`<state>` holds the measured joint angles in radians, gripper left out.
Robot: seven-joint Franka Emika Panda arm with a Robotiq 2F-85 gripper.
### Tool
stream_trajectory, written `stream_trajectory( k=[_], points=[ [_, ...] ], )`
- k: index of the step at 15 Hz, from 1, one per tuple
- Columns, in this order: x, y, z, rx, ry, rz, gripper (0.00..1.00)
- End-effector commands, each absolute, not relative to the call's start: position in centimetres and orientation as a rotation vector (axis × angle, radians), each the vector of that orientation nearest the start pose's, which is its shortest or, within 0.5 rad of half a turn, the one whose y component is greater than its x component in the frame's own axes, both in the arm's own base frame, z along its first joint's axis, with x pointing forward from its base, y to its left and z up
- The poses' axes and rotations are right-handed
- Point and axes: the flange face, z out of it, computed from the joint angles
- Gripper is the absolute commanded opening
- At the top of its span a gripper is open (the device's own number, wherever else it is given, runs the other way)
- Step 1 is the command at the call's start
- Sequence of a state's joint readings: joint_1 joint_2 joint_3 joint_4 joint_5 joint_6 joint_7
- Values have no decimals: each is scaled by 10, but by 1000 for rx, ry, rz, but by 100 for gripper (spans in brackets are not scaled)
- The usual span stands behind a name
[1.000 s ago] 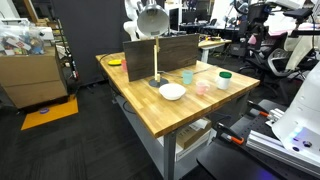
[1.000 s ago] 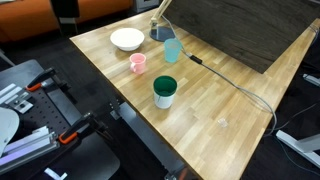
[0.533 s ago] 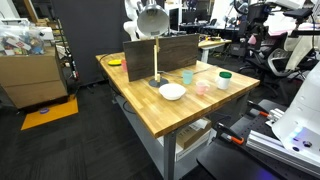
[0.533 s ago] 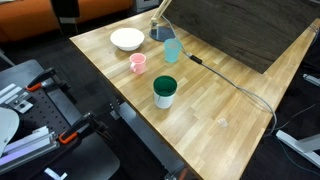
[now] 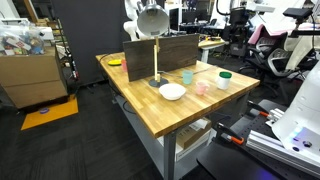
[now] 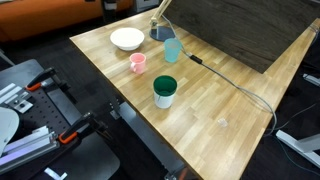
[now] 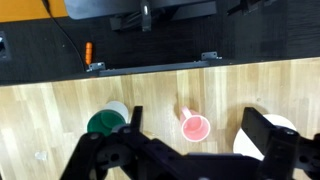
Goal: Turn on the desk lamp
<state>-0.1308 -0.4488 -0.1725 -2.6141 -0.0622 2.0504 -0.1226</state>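
Note:
The desk lamp stands at the back of the wooden table. It has a thin brass stem, a dark flat base and a silver dome shade. In an exterior view only its base and lower stem show. It is out of the wrist view. My gripper is open and empty, looking straight down at the table from well above. A pink cup lies below, between the fingers. I cannot make out the gripper in either exterior view.
On the table are a white bowl, a pink cup, a light-blue cup and a green-and-white cup. A grey cable runs across the top. A dark board stands behind the lamp.
A dark shape at the top left edge of an exterior view has moved up and to the right, and the background at the top right of the other has shifted. Things on the table have not moved.

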Motion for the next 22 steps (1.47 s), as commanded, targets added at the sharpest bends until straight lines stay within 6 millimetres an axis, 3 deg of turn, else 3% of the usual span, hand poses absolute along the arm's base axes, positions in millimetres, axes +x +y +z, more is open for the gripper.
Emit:
stream_trajectory(
  k=[1, 3, 10, 15, 18, 19, 22],
  points=[
    [371, -113, 385, -3118, 186, 157, 100],
    [385, -112, 377, -3149, 177, 163, 100],
    [397, -113, 373, -3182, 199, 162, 100],
    [437, -92, 390, -3326, 29, 39, 100],
    [461, -88, 385, -3400, -1, -4, 100],
    [446, -86, 392, -3364, 6, 6, 100],
    [458, -87, 382, -3381, -5, 18, 100]
  ],
)
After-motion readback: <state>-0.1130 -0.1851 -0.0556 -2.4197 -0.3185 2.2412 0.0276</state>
